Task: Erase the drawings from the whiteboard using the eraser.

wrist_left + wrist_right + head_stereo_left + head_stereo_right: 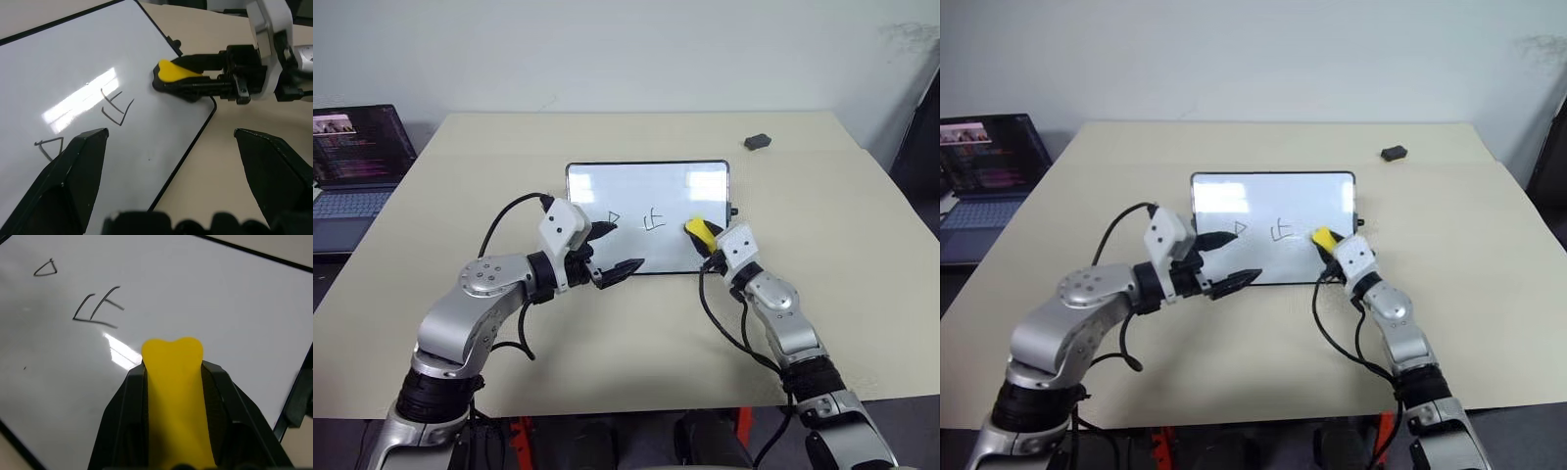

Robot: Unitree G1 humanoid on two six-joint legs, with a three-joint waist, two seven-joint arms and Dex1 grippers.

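Right gripper (pixel 708 238) clamped on eraser (pixel 698 229), at whiteboard (pixel 646 181) right part, near drawings (pixel 653 220). Eraser likely light, rigid; side grip suits. Left gripper (pixel 619 248) wide, empty, in front of board's lower-left edge.

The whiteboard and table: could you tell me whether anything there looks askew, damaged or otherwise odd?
Nothing stands out. The whiteboard stands upright and square on the table, unbroken, with two marks left on it. A small dark lump sits apart near the far edge.
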